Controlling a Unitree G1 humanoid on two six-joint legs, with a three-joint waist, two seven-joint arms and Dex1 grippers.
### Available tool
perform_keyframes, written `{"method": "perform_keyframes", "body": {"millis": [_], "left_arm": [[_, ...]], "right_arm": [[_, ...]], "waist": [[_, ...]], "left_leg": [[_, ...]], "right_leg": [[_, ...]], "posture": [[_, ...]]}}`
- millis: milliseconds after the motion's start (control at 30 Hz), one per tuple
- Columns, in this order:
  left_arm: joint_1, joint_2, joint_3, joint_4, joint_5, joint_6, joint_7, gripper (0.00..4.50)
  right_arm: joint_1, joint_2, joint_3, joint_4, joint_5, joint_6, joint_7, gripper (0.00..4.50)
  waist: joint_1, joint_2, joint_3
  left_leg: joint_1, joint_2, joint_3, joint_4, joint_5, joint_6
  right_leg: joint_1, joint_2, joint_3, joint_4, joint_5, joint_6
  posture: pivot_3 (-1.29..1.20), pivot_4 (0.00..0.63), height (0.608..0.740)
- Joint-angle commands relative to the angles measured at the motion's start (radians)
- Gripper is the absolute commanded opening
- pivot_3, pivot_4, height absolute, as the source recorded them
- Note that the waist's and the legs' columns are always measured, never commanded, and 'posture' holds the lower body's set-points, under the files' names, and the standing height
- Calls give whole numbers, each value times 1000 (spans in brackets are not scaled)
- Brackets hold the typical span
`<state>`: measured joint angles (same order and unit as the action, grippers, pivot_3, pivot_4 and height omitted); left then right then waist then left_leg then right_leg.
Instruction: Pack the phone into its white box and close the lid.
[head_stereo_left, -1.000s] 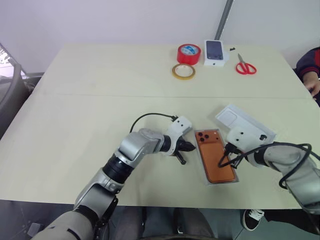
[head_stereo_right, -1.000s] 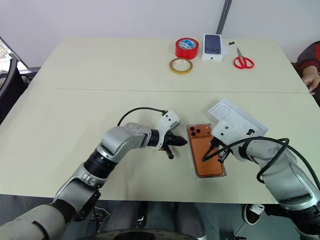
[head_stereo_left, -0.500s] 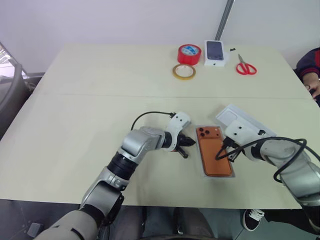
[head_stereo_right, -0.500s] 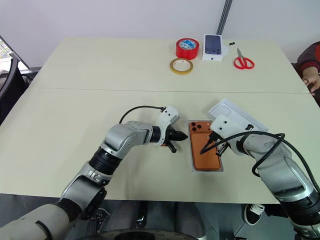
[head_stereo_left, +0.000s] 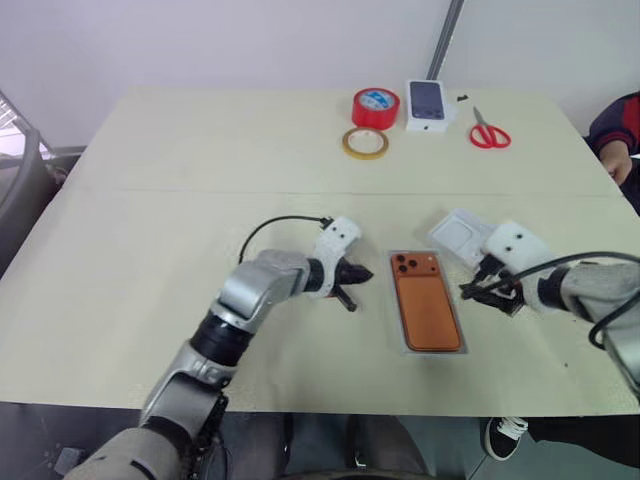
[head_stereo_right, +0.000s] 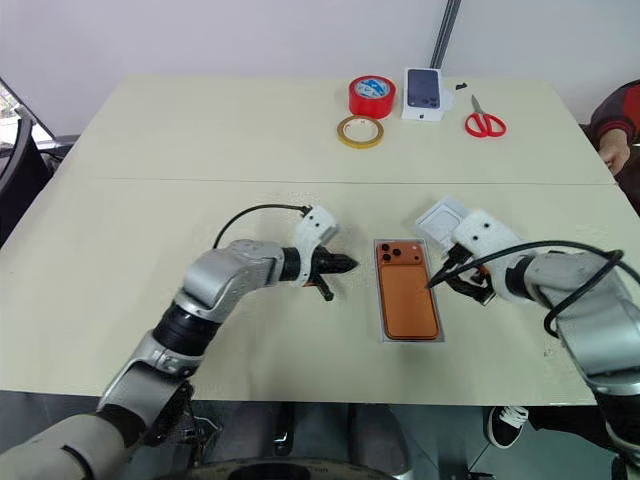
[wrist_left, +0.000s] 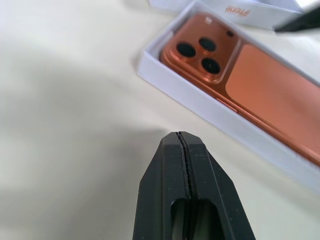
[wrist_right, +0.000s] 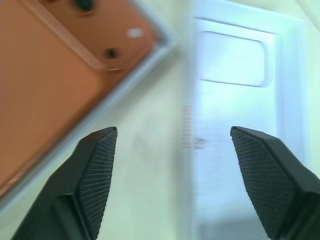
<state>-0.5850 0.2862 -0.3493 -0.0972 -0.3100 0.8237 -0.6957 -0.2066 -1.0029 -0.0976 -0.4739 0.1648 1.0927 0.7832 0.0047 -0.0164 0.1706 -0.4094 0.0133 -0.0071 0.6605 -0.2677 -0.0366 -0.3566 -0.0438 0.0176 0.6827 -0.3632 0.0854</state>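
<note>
Left gripper (wrist_left: 182, 136): we see its two black fingers pressed together, nothing between them. It hovers over the bare table (head_stereo_left: 150, 230), pointing toward the camera end of the phone.
Right gripper (wrist_right: 175, 135): we see its fingers spread wide and empty. One fingertip is over the gap beside the box rim, the other over the lid.
Phone (head_stereo_left: 427, 305): it lies flat inside the white box (wrist_left: 150, 70), between the two grippers — camera block at the far end, lenses facing up.
White box: just in front of the left gripper, apart from it; its lid is not on.
Lid (head_stereo_left: 455, 233): it lies on the table beside the box, under and behind the right gripper, embossed outline up. We cannot tell if the gripper touches it.
Far from both grippers: red tape roll (head_stereo_left: 376, 107), tan tape ring (head_stereo_left: 365, 144), small printed box (head_stereo_left: 429, 103), scissors (head_stereo_left: 489, 131).
</note>
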Motion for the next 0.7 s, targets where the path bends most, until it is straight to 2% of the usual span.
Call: {"method": "perform_keyframes", "body": {"millis": [33, 267, 333, 400, 533, 700], "left_arm": [[53, 88, 15, -133, 0, -202, -134, 0], [151, 243, 62, -223, -47, -388, -333, 0], [183, 272, 75, -245, -63, -424, -370, 0], [204, 285, 82, -253, -70, -435, -382, 0], [234, 295, 89, -264, -64, -460, -383, 0], [258, 295, 118, -255, -58, -471, -349, 0]], "right_arm": [[-49, 10, -7, 79, 40, 22, 8, 3498], [-170, 65, 44, 277, 76, 4, 11, 3498], [-193, 70, 59, 303, 84, 7, 19, 2967], [-201, 66, 72, 314, 84, 3, 20, 2218], [-208, 64, 73, 308, 99, 16, 16, 23], [-215, 70, -11, 242, 152, 107, -11, 23]], "waist": [[1, 0, 0], [5, 1, 1], [3, 2, 1], [3, 2, 1], [4, 3, 1], [4, 3, 1]], "left_leg": [[0, 0, 0, 0, 0, 0], [0, 0, 1, 0, -2, 3], [0, 0, 2, 1, -2, 4], [0, 0, 1, 1, -2, 4], [0, 0, 2, 1, -3, 4], [0, 0, 2, 1, -3, 5]], "right_leg": [[0, 0, 0, 0, 0, 0], [0, -1, 0, -1, 0, 0], [0, -1, 0, -1, 0, 0], [0, -1, 0, -1, 0, 0], [0, -1, 0, -1, 0, 0], [0, -1, 0, -1, 0, 0]], "posture": [[0, 150, 740], [0, 150, 740], [0, 150, 740], [0, 150, 740], [0, 150, 740], [0, 150, 740]]}}
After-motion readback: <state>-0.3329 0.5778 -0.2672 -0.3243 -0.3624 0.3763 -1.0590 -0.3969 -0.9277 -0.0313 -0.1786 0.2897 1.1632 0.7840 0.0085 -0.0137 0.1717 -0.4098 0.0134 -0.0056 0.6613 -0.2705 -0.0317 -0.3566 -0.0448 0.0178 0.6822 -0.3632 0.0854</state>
